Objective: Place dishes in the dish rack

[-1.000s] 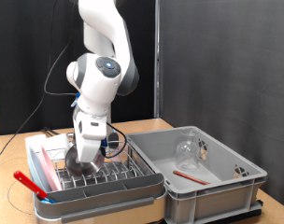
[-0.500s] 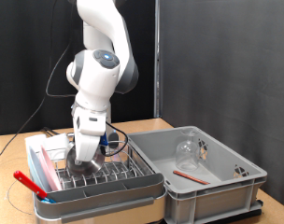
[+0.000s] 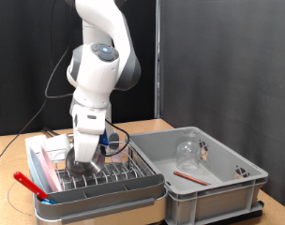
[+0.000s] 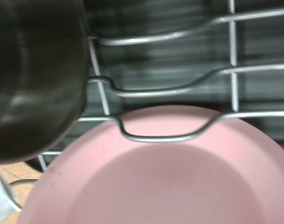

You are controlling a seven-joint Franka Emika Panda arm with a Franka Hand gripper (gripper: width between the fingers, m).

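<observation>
Wooden table, dish rack holding pink plate, tub holding glass, fingers' state unclear

Over the dish rack, the arm's upper joints have swung upward and a little to the left, while the claw has risen slightly.

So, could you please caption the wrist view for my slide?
Round pink plate under chrome wire rack prongs, shiny steel bowl beside it.
</observation>
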